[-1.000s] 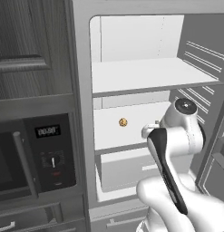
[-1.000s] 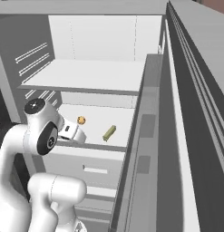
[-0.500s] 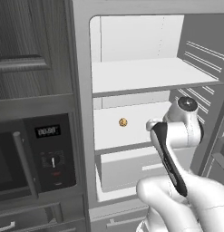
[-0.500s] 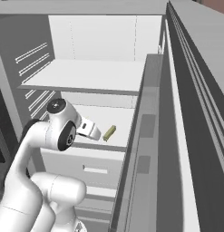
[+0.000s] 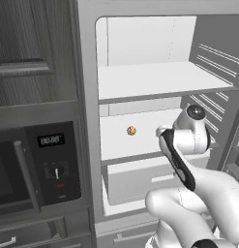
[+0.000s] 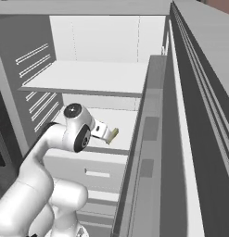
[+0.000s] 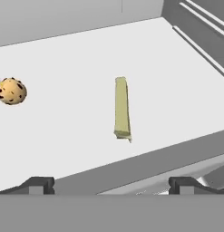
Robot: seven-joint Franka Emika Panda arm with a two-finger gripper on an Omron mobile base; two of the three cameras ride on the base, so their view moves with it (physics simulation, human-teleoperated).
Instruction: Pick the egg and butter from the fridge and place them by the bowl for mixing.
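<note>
The fridge (image 5: 155,77) stands open, and its white middle shelf (image 7: 63,136) carries the butter (image 7: 122,108), a thin olive-yellow stick lying lengthwise ahead of the hand. My gripper (image 7: 112,186) hovers at the shelf's front edge, just short of the butter, open with nothing between its fingertips (image 7: 41,185). From the right base view the hand (image 6: 100,130) reaches over the shelf, the butter (image 6: 114,134) showing just past it. The bowl is out of view.
The egg, brown, speckled and round, lies on the same shelf (image 5: 131,130), left of the butter. A white drawer with a handle (image 5: 140,179) sits below. The fridge door (image 6: 153,152) stands close on the right. A dark oven unit (image 5: 48,160) is to the left.
The arm has reached forward and rightward over the middle shelf, bringing the hand up to the butter. The jaws stayed open.
</note>
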